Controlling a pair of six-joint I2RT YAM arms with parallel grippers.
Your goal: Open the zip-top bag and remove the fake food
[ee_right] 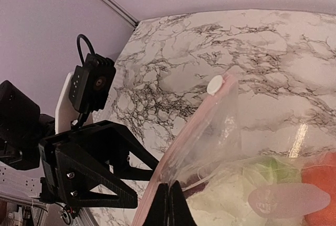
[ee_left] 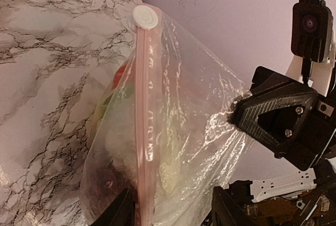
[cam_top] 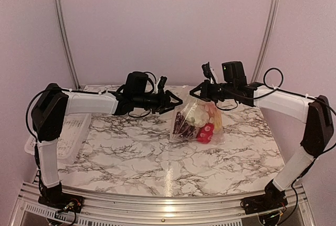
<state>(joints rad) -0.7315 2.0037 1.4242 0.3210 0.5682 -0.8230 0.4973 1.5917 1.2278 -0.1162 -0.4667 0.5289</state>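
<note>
The zip-top bag hangs over the middle of the table with its bottom resting on the marble. Inside it is the fake food: purple grapes, a red piece, white cauliflower and an orange fruit. My right gripper is shut on the bag's top edge; in the right wrist view it pinches the plastic beside the pink zip strip. My left gripper is open at the bag's left top corner. In the left wrist view it straddles the zip strip, below the white slider.
A white lattice basket sits at the table's left edge under the left arm. The back wall and two metal rails stand close behind the bag. The marble table stretches in front of the bag.
</note>
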